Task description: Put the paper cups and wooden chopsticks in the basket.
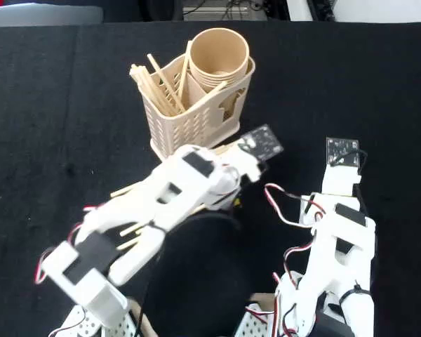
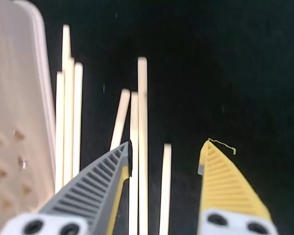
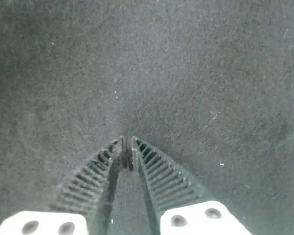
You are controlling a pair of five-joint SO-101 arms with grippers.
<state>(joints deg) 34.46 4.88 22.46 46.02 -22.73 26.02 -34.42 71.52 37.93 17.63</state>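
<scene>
The black bench (image 1: 42, 105) carries a cream basket (image 1: 189, 126) holding stacked paper cups (image 1: 217, 53) and several wooden chopsticks (image 1: 158, 88). Just beside it, the left claw (image 2: 167, 144) hangs spread over loose chopsticks (image 2: 142, 107) lying flat. The right claw (image 3: 126, 146) is pressed together above bare cloth.

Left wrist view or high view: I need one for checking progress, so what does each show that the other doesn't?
Left wrist view adds: the left gripper with open fingers, one grey and one yellow, over the loose chopsticks lying side by side on the black cloth. High view adds: the paper cups stacked in the basket, with standing chopsticks beside them. Shared: the basket and the loose chopsticks next to it.
</scene>
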